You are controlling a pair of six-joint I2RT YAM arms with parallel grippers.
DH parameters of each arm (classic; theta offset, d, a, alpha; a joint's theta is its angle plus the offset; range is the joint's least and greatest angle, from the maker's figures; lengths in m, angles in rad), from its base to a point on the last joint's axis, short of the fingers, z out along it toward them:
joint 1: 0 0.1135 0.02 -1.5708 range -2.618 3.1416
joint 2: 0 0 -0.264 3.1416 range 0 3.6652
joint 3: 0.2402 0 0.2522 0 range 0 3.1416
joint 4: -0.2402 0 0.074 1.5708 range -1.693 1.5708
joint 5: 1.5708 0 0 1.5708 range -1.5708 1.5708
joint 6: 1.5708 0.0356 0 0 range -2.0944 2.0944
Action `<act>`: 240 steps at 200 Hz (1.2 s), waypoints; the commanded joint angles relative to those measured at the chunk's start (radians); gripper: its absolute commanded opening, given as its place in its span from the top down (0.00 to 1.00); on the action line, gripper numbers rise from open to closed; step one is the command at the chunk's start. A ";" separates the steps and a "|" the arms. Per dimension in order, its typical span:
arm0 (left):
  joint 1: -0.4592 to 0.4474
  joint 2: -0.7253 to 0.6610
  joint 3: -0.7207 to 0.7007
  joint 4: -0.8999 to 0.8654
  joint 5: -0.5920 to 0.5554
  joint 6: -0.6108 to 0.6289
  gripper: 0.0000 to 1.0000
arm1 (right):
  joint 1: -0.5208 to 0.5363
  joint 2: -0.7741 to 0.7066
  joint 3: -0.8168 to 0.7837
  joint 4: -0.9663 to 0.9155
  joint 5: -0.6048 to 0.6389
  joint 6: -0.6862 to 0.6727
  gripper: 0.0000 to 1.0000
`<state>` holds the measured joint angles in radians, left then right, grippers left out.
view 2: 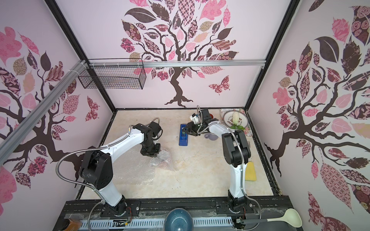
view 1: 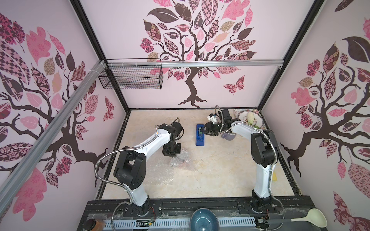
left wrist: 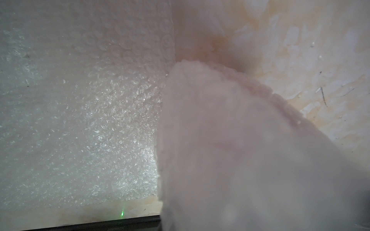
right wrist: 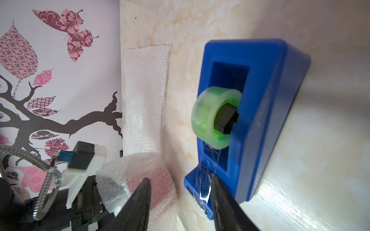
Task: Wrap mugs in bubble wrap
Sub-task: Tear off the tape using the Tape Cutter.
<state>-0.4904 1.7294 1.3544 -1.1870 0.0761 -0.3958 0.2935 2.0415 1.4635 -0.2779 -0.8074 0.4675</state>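
A red mug (right wrist: 158,184) lies bundled in bubble wrap (view 1: 183,160) at the table's middle and shows pink through the plastic. My left gripper (view 1: 173,156) points down at that bundle. Its jaws are hidden, and a flap of the wrap (left wrist: 240,150) rises blurred against its camera. More wrap lies flat as a sheet (view 1: 158,176) towards the front. My right gripper (right wrist: 180,186) stands open at the cutter end of the blue tape dispenser (right wrist: 260,96), with one finger (right wrist: 217,192) against the clear tape strip (right wrist: 206,176). The lavender mug (view 1: 228,137) stands under the right arm.
A plate (view 1: 243,118) holding a white object sits at the back right corner, and a yellow sponge (view 2: 251,172) lies by the right edge. A blue bowl (view 1: 203,220) and a ladle (view 1: 312,218) rest on the front rail. A wire basket (view 1: 132,77) hangs on the back wall.
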 commanded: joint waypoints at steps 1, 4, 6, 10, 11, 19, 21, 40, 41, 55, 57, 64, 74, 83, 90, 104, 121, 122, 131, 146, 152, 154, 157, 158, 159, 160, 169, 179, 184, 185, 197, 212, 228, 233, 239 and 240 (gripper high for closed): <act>0.006 -0.021 0.040 0.011 0.019 -0.011 1.00 | 0.001 0.047 -0.008 0.025 -0.019 -0.012 0.50; 0.006 -0.020 0.040 0.011 0.016 -0.011 1.00 | 0.001 0.048 -0.011 0.026 -0.018 -0.013 0.50; 0.006 -0.019 0.039 0.011 0.017 -0.011 1.00 | 0.001 0.050 -0.012 0.025 -0.017 -0.013 0.50; 0.006 -0.020 0.040 0.012 0.016 -0.012 1.00 | 0.000 0.051 -0.012 0.027 -0.014 -0.015 0.50; 0.006 -0.021 0.040 0.012 0.017 -0.012 1.00 | 0.001 0.052 -0.012 0.028 -0.015 -0.015 0.50; 0.006 -0.021 0.040 0.012 0.018 -0.011 1.00 | 0.001 0.057 -0.016 0.036 -0.019 -0.011 0.51; 0.006 -0.019 0.040 0.012 0.018 -0.011 1.00 | 0.001 0.058 -0.018 0.039 -0.021 -0.010 0.51; 0.006 -0.018 0.039 0.012 0.015 -0.011 1.00 | 0.001 0.072 -0.019 0.066 -0.033 0.008 0.51; 0.006 -0.018 0.040 0.012 0.016 -0.011 1.00 | 0.001 0.073 -0.019 0.066 -0.033 0.008 0.51; 0.006 -0.018 0.039 0.012 0.017 -0.013 1.00 | 0.001 0.083 -0.021 0.076 -0.030 0.012 0.52; 0.006 -0.018 0.040 0.012 0.015 -0.012 1.00 | 0.001 0.086 -0.022 0.077 -0.031 0.012 0.52; 0.006 -0.018 0.040 0.013 0.014 -0.013 1.00 | 0.001 0.092 -0.024 0.084 -0.034 0.016 0.53; 0.006 -0.019 0.039 0.013 0.014 -0.014 1.00 | 0.002 0.101 -0.027 0.090 -0.035 0.020 0.53; 0.006 -0.019 0.038 0.012 0.013 -0.015 1.00 | 0.001 0.106 -0.035 0.108 -0.039 0.029 0.54; 0.006 -0.018 0.038 0.012 0.013 -0.015 1.00 | 0.001 0.109 -0.047 0.131 -0.045 0.043 0.55; 0.006 -0.019 0.037 0.012 0.013 -0.016 1.00 | 0.003 0.112 -0.069 0.191 -0.063 0.078 0.56; 0.006 -0.018 0.037 0.011 0.012 -0.014 1.00 | 0.006 0.120 -0.072 0.220 -0.074 0.095 0.58; 0.006 -0.018 0.037 0.012 0.012 -0.015 1.00 | 0.006 0.121 -0.072 0.222 -0.075 0.096 0.58; 0.006 -0.019 0.035 0.012 0.010 -0.015 1.00 | 0.007 0.128 -0.073 0.232 -0.081 0.102 0.59; 0.006 -0.021 0.033 0.012 0.010 -0.015 1.00 | 0.008 0.134 -0.081 0.252 -0.085 0.115 0.61; 0.007 -0.023 0.030 0.014 0.012 -0.016 1.00 | 0.009 0.136 -0.087 0.271 -0.091 0.127 0.61; 0.006 -0.021 0.030 0.014 0.011 -0.017 1.00 | 0.009 0.137 -0.087 0.275 -0.093 0.130 0.62; 0.006 -0.022 0.029 0.015 0.012 -0.016 1.00 | 0.007 0.138 -0.089 0.280 -0.096 0.135 0.62; 0.006 -0.023 0.029 0.014 0.012 -0.016 1.00 | 0.008 0.138 -0.090 0.282 -0.096 0.136 0.62; 0.006 -0.023 0.029 0.015 0.012 -0.016 1.00 | 0.008 0.139 -0.090 0.285 -0.097 0.137 0.62; 0.005 -0.022 0.029 0.015 0.012 -0.016 1.00 | 0.009 0.139 -0.091 0.287 -0.098 0.139 0.62; 0.006 -0.022 0.029 0.016 0.013 -0.017 1.00 | 0.010 0.141 -0.096 0.308 -0.101 0.151 0.63; 0.006 -0.022 0.029 0.016 0.014 -0.016 1.00 | 0.010 0.145 -0.104 0.333 -0.107 0.164 0.64; 0.006 -0.022 0.027 0.017 0.013 -0.015 1.00 | 0.010 0.147 -0.106 0.346 -0.114 0.173 0.66; 0.006 -0.022 0.027 0.017 0.013 -0.014 1.00 | 0.010 0.147 -0.106 0.346 -0.114 0.173 0.66; 0.006 -0.022 0.027 0.017 0.012 -0.012 1.00 | 0.011 0.148 -0.113 0.372 -0.128 0.192 0.68; 0.006 -0.022 0.026 0.017 0.008 -0.012 1.00 | 0.010 0.136 -0.129 0.425 -0.143 0.220 0.72; 0.006 -0.024 0.023 0.020 0.008 -0.014 1.00 | 0.010 0.119 -0.132 0.458 -0.146 0.252 0.80; 0.006 -0.024 0.024 0.020 0.010 -0.014 1.00 | 0.010 0.116 -0.130 0.461 -0.147 0.260 0.84; 0.006 -0.022 0.025 0.021 0.008 -0.013 1.00 | 0.010 0.110 -0.125 0.464 -0.147 0.269 0.88; 0.006 -0.023 0.025 0.021 0.009 -0.013 1.00 | 0.010 0.108 -0.124 0.465 -0.146 0.270 0.89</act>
<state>-0.4896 1.7294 1.3544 -1.1828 0.0757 -0.4114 0.3000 2.1403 1.3304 0.1333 -0.9394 0.6830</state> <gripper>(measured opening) 0.062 0.163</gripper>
